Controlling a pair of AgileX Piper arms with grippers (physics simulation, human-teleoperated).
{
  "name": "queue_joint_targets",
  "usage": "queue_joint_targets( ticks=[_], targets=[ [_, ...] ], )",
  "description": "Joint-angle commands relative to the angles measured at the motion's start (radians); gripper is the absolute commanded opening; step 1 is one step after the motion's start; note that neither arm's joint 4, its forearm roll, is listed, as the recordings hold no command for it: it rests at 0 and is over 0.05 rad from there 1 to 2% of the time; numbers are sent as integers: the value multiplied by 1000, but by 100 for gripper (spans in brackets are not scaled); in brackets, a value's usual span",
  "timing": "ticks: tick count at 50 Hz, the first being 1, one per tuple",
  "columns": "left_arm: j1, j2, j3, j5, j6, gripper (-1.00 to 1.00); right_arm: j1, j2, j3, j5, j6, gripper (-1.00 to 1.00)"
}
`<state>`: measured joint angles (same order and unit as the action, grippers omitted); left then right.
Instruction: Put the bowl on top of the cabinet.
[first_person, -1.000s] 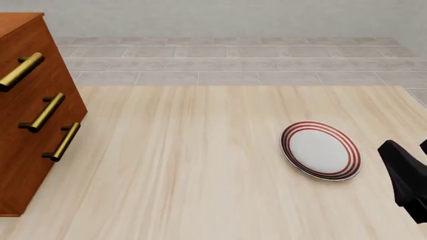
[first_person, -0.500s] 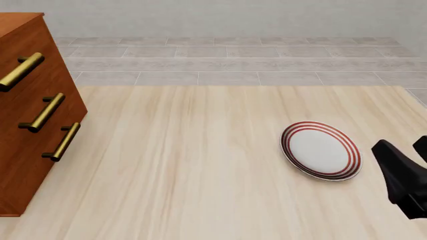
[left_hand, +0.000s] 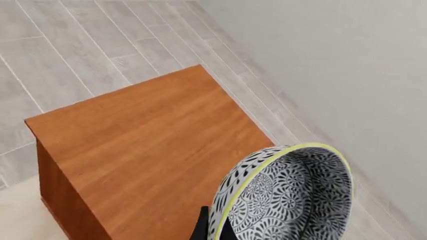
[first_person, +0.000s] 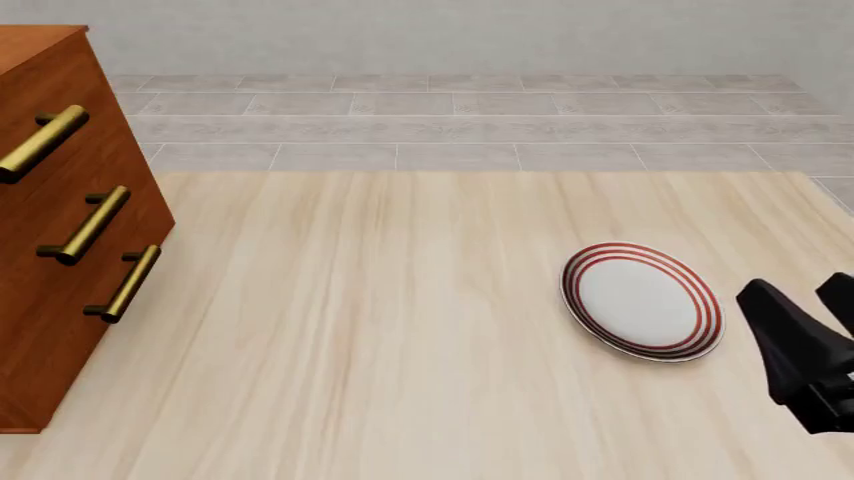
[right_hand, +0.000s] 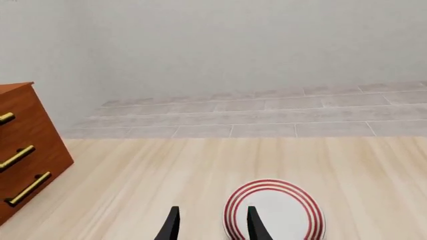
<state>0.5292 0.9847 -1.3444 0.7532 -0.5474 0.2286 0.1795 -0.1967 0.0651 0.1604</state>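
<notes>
The bowl (left_hand: 287, 195), white with a dense black floral pattern and a yellow-green rim, is tilted on its side in the left wrist view, above the cabinet's flat top (left_hand: 147, 145). My left gripper (left_hand: 213, 229) is shut on the bowl's rim, with only a dark finger tip showing. Neither the bowl nor the left gripper appears in the front view. The reddish-brown cabinet (first_person: 60, 230) with brass bar handles stands at the table's left. My right gripper (first_person: 798, 292) hangs open near the right edge, its fingers (right_hand: 171, 226) apart and holding nothing.
A flat white plate with red rings (first_person: 642, 300) lies on the light wooden table (first_person: 374, 330) just left of the right gripper, and also shows in the right wrist view as the plate (right_hand: 275, 212). Grey tiled floor and a pale wall lie beyond the table.
In the front view the right gripper has crept a little leftward toward the plate. The plate and cabinet have not moved.
</notes>
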Motion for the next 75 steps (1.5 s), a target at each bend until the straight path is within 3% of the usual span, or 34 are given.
queue_joint_targets(
  ticks=[1, 8, 12, 13, 22, 23, 30, 34, 35, 46, 53, 58, 60, 62, 75],
  targets=[
    [42, 28, 3, -20, 35, -100, -2, 5, 16, -21, 8, 100],
    [42, 28, 3, -20, 35, -100, -2, 2, 18, -20, 7, 100],
    [83, 33, 64, -83, 57, -100, -2, 2, 18, -21, 8, 100],
    [88, 49, 22, -60, 54, -100, -2, 2, 18, -20, 7, 100],
    [112, 69, 14, -64, 86, -100, -2, -1, 13, -13, 7, 100],
    [120, 63, 56, -95, 104, -100, -2, 0, 14, -14, 8, 100],
    [122, 83, 33, -84, 114, -100, -2, 0, 14, -14, 8, 100],
    [116, 81, 49, -92, 114, -100, -2, 1, 14, -14, 9, 100],
    [116, 70, 95, -125, 115, -100, -2, 1, 15, -15, 10, 100],
    [110, 88, 84, -107, 136, -100, -2, -2, 12, -10, 11, 100],
    [113, 87, 140, -154, 146, -100, -2, 3, 13, -14, 12, 100],
    [112, 99, 102, -123, 152, -100, -2, 7, 14, -17, 15, 100],
    [112, 91, 138, -150, 152, -100, -2, 7, 13, -17, 15, 100],
    [110, 99, 104, -122, 152, -100, -2, 8, 12, -16, 16, 100],
    [114, 105, 94, -113, 172, -100, -2, 9, 11, -15, 19, 100]
  ],
)
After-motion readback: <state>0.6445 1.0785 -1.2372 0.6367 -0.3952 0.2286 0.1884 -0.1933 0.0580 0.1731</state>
